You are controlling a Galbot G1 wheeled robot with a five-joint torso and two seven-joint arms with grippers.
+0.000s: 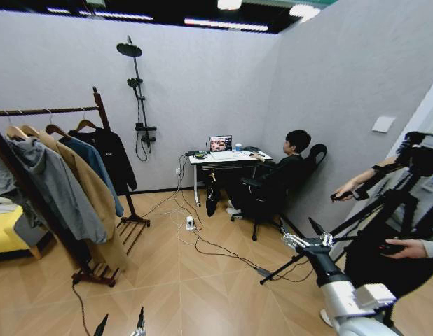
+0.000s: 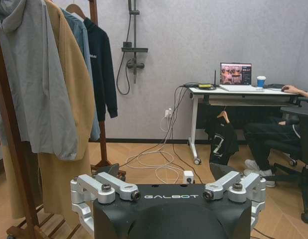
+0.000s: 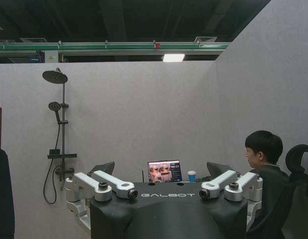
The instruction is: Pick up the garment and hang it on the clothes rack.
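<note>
The garment [image 1: 113, 155] still hangs by its wooden hanger at the desk's edge, off the rack; judged from that, the hanging itself has not begun and the garment is still to be picked up; whether another black piece is meant I cannot tell.

The left hand [image 1: 120, 326] is low, its two fingertips spread wide with nothing between them; the rack stands ahead of it and off to its left, well apart, and the garment hangs at the desk's edge, ahead and to the right of the rack. The right hand [image 1: 314, 234] is stretched out forward on the other side, fingers wide and empty, far from the rack and pointed toward the corner of the room.

Nearer the left hand than the garment hang a grey hoodie [image 1: 52, 182], a tan coat [image 1: 90, 192] and a blue jacket [image 1: 97, 168], crowding the bar where the garment is to go. On the floor ahead of both hands lie cables [image 1: 202, 241] and a power strip [image 1: 190, 222]; beyond them a tabletop [image 1: 227, 158] with a laptop [image 1: 221, 143], a seated person at it; just beside the right hand stands a tripod [image 1: 385, 210], the nearest thing in its way.
</note>
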